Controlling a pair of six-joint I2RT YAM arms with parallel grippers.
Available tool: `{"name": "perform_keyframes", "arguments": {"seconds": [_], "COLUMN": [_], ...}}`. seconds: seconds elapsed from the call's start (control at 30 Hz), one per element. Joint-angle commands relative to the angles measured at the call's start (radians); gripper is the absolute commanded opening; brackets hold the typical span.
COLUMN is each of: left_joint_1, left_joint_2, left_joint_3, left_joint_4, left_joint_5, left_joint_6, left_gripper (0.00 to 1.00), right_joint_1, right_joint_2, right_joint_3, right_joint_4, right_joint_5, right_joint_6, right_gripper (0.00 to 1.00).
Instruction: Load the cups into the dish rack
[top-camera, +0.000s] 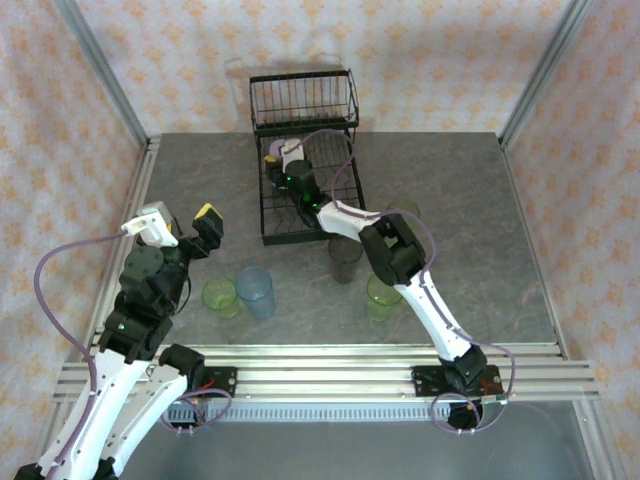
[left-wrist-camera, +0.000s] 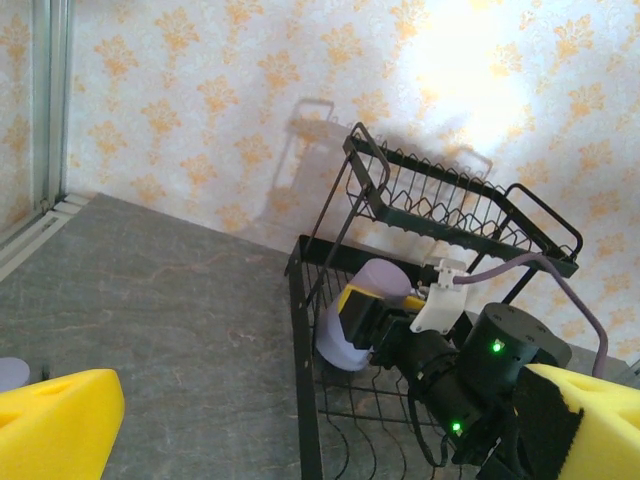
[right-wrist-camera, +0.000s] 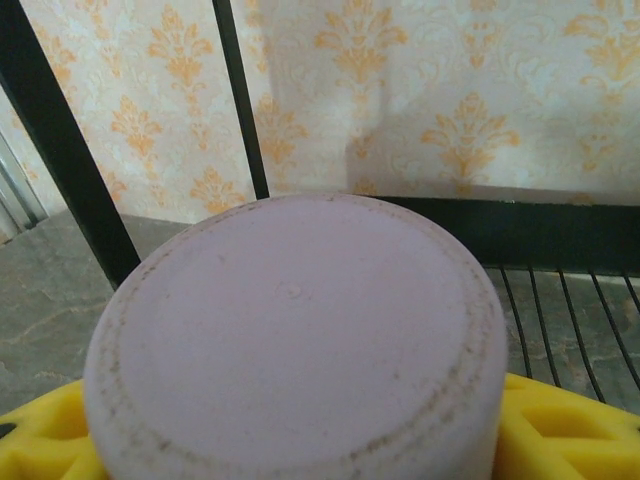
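The right gripper (right-wrist-camera: 300, 445) is clamped on the lavender cup (right-wrist-camera: 295, 340), its yellow pads (right-wrist-camera: 560, 430) pressing on either side. The cup's flat base blocks most of the right wrist view, so the rim and mouth are hidden there. From the left wrist camera the cup shows tilted over the far left corner of the dish rack (left-wrist-camera: 300, 330), inside the tray's frame, partly masked by the gripper and the wires. Whether it touches the tray floor cannot be told. The raised wire basket (top-camera: 305, 100) stands at the far end of the rack.

The left gripper (top-camera: 182, 225) hangs with its jaws wide apart and holds nothing, above the table (top-camera: 450, 180) at the near left. Just in front of it stand a green cup (top-camera: 219, 295) and a light blue cup (top-camera: 256, 290), touching or nearly so. By the rack's near edge a dark grey cup (top-camera: 345, 258) is partly covered by the right arm. A second green cup (top-camera: 382, 297) sits near the arm's elbow, and a third (top-camera: 405, 212) barely peeks from behind it.
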Motion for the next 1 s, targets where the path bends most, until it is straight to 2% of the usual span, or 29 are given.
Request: {"name": "perform_keyframes", "arguments": {"seconds": [0.0,0.17,0.3,0.47,0.9,0.97], "left_joint_1": [-0.001,-0.001,-0.001,-0.001,-0.001,-0.001], "left_joint_2": [-0.011,-0.011,-0.008,-0.008,-0.016,-0.016], "left_joint_3": [0.009,0.009,0.01,0.01,0.004,0.003], "left_joint_4": [-0.014,-0.015,-0.012,-0.014,-0.016,-0.015], "left_joint_5": [-0.028,-0.027,-0.025,-0.021,-0.02,-0.021], "left_joint_6": [0.023,0.023,0.023,0.023,0.019,0.017], "left_gripper": [0.99,0.99,1.0,0.99,1.0,0.99], "right_joint_1": [0.008,0.009,0.008,0.008,0.014,0.013], "right_joint_2": [0.023,-0.002,-0.046,-0.122,-0.279,-0.288], "right_joint_3": [0.043,0.026,-0.013,-0.108,-0.402,-0.424], "right_joint_4": [-0.025,-0.025,-0.006,0.037,0.179,0.173], "right_joint_5": [0.009,0.008,0.004,-0.007,0.03,0.025], "right_joint_6": [0.017,0.021,0.03,0.061,0.074,0.07], "right_gripper": [0.64,0.87,0.96,0.99,1.0,0.96]}}
